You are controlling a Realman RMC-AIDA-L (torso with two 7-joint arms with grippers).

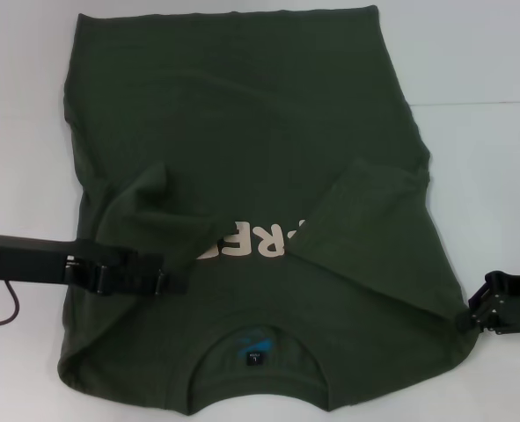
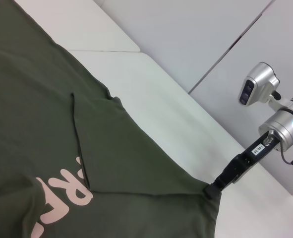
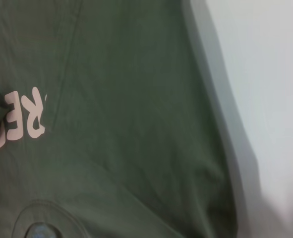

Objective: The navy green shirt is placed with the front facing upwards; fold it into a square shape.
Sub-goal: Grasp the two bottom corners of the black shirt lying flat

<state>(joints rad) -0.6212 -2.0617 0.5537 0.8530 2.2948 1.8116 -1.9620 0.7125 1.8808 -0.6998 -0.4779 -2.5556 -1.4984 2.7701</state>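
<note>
We start with the white worktop (image 1: pixel 488 61), which carries the shirt (image 1: pixel 242 105) spread across most of it, collar nearest us and hem at the far side. Both sleeves are folded in over the chest, so the pale print (image 1: pixel 255 243) shows only in part between them; we judge this narrows the body toward a square before any lengthwise fold. Our left end effector (image 1: pixel 167 281) lies low over the shirt beside the inward-folded left sleeve (image 1: pixel 150 207), probably where it laid that flap down; whether its fingers are apart or together we cannot tell. Our right end effector (image 1: pixel 469 318) sits at the shirt's right edge near the shoulder, and in the left wrist view its tip (image 2: pixel 213 187) appears clamped on the cloth corner, seemingly to keep that side taut. Smallest is the neck label (image 1: pixel 256 349) inside the collar.
</note>
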